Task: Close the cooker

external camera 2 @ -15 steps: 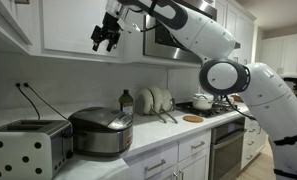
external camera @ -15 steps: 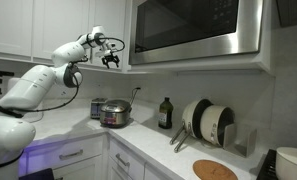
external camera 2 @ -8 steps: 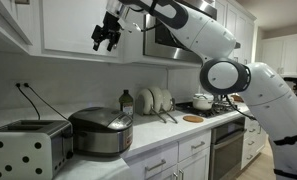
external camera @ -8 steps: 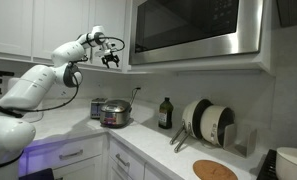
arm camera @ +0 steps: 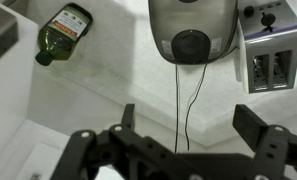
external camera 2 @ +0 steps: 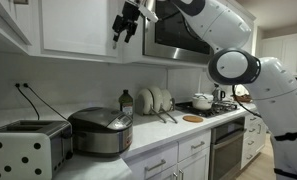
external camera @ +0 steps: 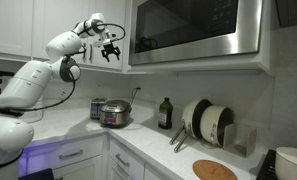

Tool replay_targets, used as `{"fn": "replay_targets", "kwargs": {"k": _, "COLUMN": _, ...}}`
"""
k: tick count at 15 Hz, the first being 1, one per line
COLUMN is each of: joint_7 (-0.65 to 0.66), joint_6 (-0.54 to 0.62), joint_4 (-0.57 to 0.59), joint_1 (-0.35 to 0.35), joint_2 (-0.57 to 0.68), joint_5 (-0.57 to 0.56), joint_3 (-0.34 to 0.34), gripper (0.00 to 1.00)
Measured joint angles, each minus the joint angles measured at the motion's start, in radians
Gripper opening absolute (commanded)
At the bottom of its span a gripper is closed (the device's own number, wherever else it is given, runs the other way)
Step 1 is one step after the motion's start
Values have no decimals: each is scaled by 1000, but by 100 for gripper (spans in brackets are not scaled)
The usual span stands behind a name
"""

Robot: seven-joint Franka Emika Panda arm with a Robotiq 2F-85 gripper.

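**Cooker** [external camera 2: 101,132]: round, shiny silver metal body with the lid down, so its inside is hidden. It stands on the white bench [arm camera: 88,100], left of centre in both exterior views, just beside a boxy silver toaster [external camera 2: 23,147]. In the wrist view it sits at top centre, with a dark cord [arm camera: 185,100] trailing down the frame.

**Bottle** [arm camera: 65,30]: dark green glass, upper left, label unreadable.

**Gripper** [arm camera: 186,115]: fingers spread and empty, high above the bench.

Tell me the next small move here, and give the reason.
Probably just retract and stop: the cooker already looks shut, its lid down on the body, and the open gripper hangs high by the upper cabinets, far above it.
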Motion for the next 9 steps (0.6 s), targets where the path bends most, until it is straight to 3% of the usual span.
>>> {"fn": "replay_targets", "kwargs": {"k": 9, "joint_7": -163, "joint_6": -295, "joint_4": 0, "joint_1": -81, "joint_2": -144, "joint_5": -15, "joint_3": 1, "gripper": 100}}
